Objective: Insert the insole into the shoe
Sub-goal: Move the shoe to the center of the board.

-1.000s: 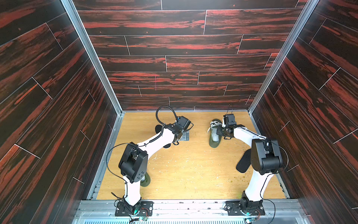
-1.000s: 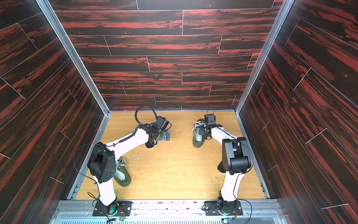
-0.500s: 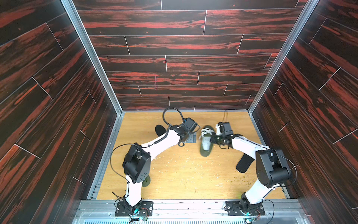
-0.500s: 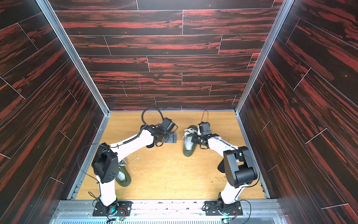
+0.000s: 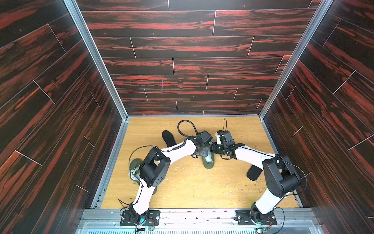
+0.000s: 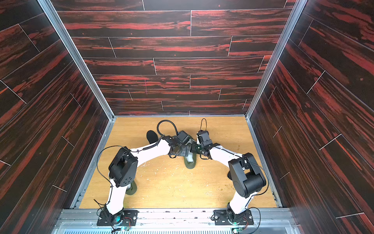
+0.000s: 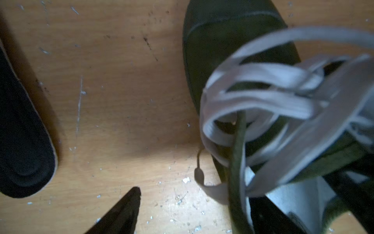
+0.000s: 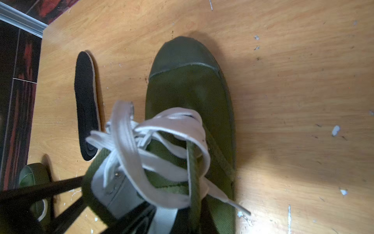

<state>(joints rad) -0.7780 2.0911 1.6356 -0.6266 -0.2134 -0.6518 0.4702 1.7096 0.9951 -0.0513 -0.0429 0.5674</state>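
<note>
The green shoe (image 5: 208, 163) (image 6: 190, 162) with loose white laces (image 8: 151, 141) lies mid-floor, toe away from the arms' bases. My right gripper (image 5: 213, 149) (image 8: 192, 227) is shut on the shoe's (image 8: 188, 91) collar edge at the opening. My left gripper (image 5: 203, 151) (image 7: 222, 214) stands open at the same opening. One black finger (image 7: 121, 212) is outside over the floor, and the shoe's (image 7: 232, 50) side wall rises between the jaws. A black insole (image 5: 168, 137) (image 7: 22, 141) (image 8: 86, 105) lies flat on the floor, just beyond the left forearm.
A second green shoe (image 5: 134, 170) (image 8: 32, 176) sits beside the left arm's elbow. Another black insole (image 5: 254, 172) lies near the right arm's elbow. Dark wood-pattern walls (image 5: 60, 121) close in the wooden floor (image 5: 202, 188) on three sides.
My right gripper has dragged the shoe from the right side toward the middle. My left arm has swung right to meet it, and its jaws have narrowed a little.
</note>
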